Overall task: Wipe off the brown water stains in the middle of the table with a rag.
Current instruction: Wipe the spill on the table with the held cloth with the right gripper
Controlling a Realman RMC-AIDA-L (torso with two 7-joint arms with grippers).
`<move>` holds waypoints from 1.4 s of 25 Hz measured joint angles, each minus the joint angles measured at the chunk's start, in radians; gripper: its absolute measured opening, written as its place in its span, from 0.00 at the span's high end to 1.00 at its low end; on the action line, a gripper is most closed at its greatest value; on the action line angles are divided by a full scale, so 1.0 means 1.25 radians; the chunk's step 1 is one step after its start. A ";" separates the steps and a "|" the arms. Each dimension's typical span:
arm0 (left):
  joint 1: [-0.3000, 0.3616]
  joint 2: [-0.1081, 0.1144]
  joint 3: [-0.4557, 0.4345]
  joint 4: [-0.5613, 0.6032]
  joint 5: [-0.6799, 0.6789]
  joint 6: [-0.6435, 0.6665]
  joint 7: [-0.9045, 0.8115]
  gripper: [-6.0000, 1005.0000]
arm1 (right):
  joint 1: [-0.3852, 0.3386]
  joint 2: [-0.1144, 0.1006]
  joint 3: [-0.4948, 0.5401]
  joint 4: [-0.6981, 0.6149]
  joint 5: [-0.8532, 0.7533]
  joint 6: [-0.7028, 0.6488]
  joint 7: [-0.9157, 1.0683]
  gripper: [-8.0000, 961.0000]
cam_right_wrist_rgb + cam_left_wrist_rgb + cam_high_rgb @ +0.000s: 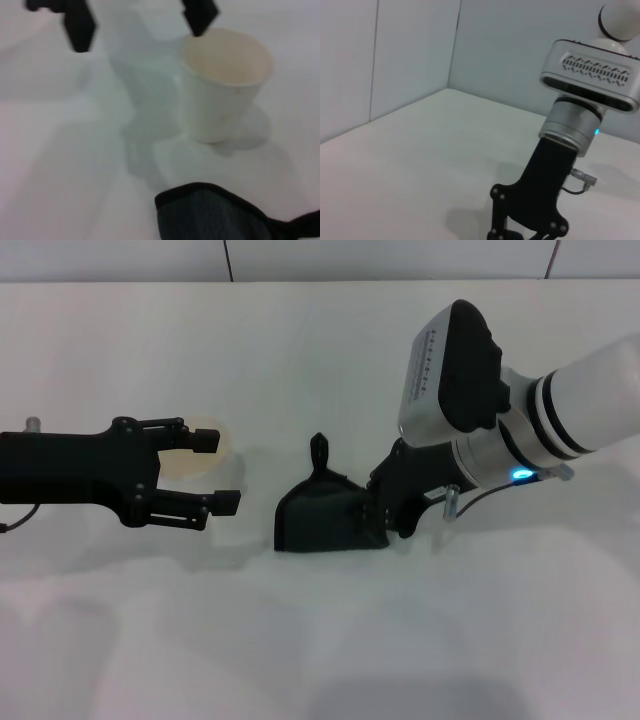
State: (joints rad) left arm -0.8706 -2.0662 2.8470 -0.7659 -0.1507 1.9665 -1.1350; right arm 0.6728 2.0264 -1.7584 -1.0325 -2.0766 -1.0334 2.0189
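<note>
Black rag (pixel 330 512) pinched by right tool (pixel 385 508); left tool (pixel 218 472) spread; only right wrist view shows whole cup (pixel 223 85).

Counted on the table (pixel 320 640): one dark rag (pixel 328 515); one white cup (pixel 222 82). Two grippers present, left gripper (pixel 222 471) and right gripper (pixel 385 508).

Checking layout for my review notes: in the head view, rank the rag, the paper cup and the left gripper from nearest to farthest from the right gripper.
1. Rag: against the right gripper, mid-table.
2. Left gripper: beyond the rag, on the robot's left, jaws open.
3. Paper cup: behind the left gripper's jaws, about as far; too close to call.
</note>
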 joint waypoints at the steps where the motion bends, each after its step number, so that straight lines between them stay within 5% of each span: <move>1: 0.000 0.000 0.000 0.000 -0.001 0.000 0.000 0.11 | 0.001 0.000 0.000 0.005 -0.002 0.012 0.005 0.88; 35: 0.004 0.002 0.000 -0.003 -0.013 0.000 -0.003 0.11 | 0.000 -0.005 0.065 0.134 -0.007 0.268 0.071 0.85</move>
State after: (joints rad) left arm -0.8657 -2.0631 2.8470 -0.7700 -0.1664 1.9665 -1.1382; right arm 0.6726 2.0200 -1.6772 -0.8651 -2.0859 -0.6981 2.1079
